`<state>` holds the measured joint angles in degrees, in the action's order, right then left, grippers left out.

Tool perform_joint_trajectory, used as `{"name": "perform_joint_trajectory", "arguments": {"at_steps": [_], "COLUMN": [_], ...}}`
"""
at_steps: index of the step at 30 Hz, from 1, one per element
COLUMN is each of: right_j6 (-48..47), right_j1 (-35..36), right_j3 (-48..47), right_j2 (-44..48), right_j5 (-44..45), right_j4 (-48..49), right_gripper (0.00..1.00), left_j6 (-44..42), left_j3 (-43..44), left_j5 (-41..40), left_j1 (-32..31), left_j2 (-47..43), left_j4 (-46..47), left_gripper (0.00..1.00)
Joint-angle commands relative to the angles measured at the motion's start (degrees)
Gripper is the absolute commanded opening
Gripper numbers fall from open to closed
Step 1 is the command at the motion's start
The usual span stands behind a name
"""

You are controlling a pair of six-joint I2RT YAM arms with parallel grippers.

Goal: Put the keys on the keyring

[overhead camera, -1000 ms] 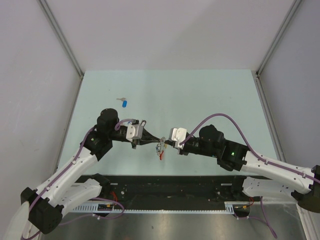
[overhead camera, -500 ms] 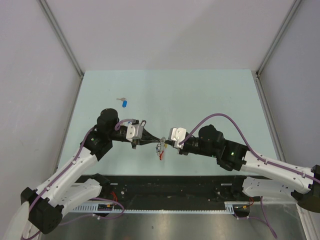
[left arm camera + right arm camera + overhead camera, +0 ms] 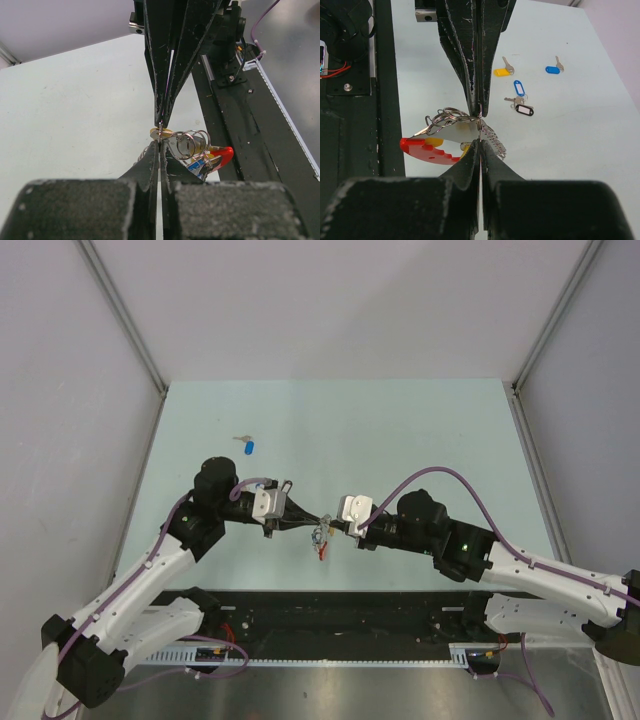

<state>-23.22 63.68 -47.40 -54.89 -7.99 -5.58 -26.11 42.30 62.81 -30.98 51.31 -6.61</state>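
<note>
Honestly, nothing's moved in the last second. Both arms are frozen nose to nose over the near edge of the worktop (image 3: pixel 400 430), same pose as a moment ago. The left gripper (image 3: pixel 318 519) and right gripper (image 3: pixel 333 524) are both clenched tight, tips nearly touching. As far as I can tell, each one pinches the thin metal part of the keyring (image 3: pixel 320 540), which dangles between them with its red arc hanging low.

My guess is they're stuck on the fiddly bit, prying the ring open, so there's no visible progress on the task. There's a bit of yellow in with the ring, but I can't tell if that's a key.

A blue-tagged key (image 3: pixel 248 446) lies well apart on the worktop. From the right wrist view, a yellow-tagged key (image 3: pixel 501 72) and a black-tagged key (image 3: pixel 524 110) are waiting too.
</note>
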Motion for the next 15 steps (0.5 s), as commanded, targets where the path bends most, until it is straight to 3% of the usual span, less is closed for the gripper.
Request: {"name": "perform_joint_trajectory", "arguments": {"at_steps": [1,15], "right_j6": [-0.42,-0.51], "right_j1": [0.31,0.30], "right_j3": [-2.61,-2.61], "right_j2": [0.40,0.58], "right_j5": [-0.36,-1.59], "right_j4": [2.33,2.68], "right_gripper": [0.00,0.00], "left_j6": [-1.40,-1.58], "left_j3": [1.38,1.99], "left_j5": [3.73,3.29], "left_j1": [-0.39,-0.75], "left_j2": [-0.42,0.28], "left_j4": [-0.15,-1.21], "left_gripper": [0.00,0.00]}}
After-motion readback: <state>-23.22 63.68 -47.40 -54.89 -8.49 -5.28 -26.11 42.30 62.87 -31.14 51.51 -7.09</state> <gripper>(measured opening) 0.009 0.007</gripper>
